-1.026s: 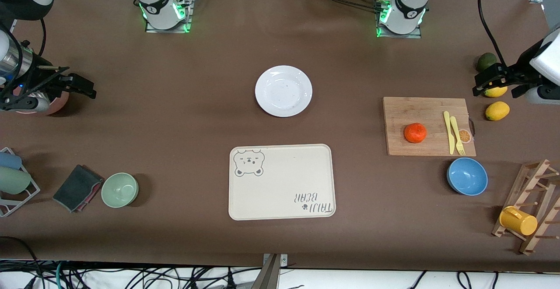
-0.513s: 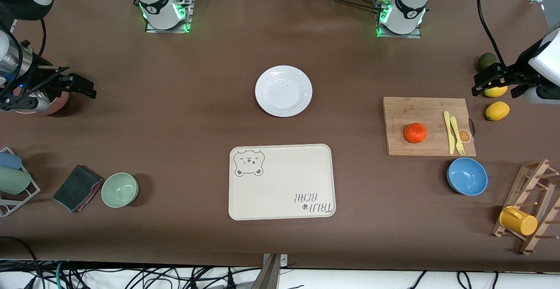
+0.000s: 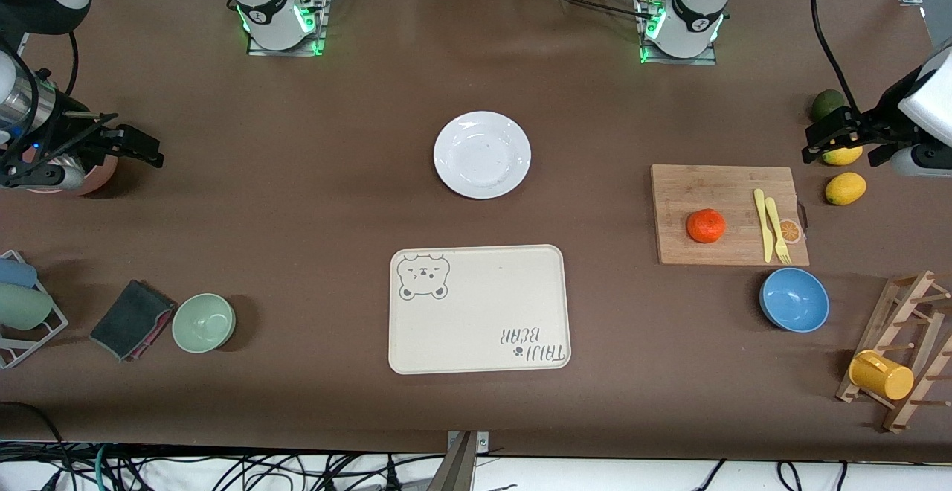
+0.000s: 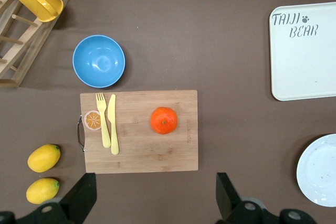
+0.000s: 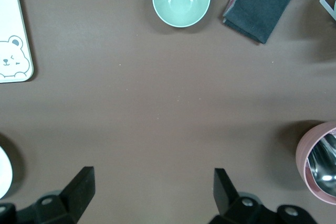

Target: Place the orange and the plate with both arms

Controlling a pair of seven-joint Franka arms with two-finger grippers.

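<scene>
Orange-red, the small round orange (image 3: 706,225) sits on the bamboo board well apart from the wide-open left tool (image 3: 848,136), while the glossy white plate (image 3: 482,154) lies mid-bench, well apart from the wide-open right tool (image 3: 119,143); each should descend centred.

Bear tray (image 3: 476,312), blue bowl (image 3: 793,299), lemons (image 3: 845,187)

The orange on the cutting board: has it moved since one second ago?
No. The orange lies at the same spot on the cutting board, equally close to the yellow knife as earlier.
</scene>
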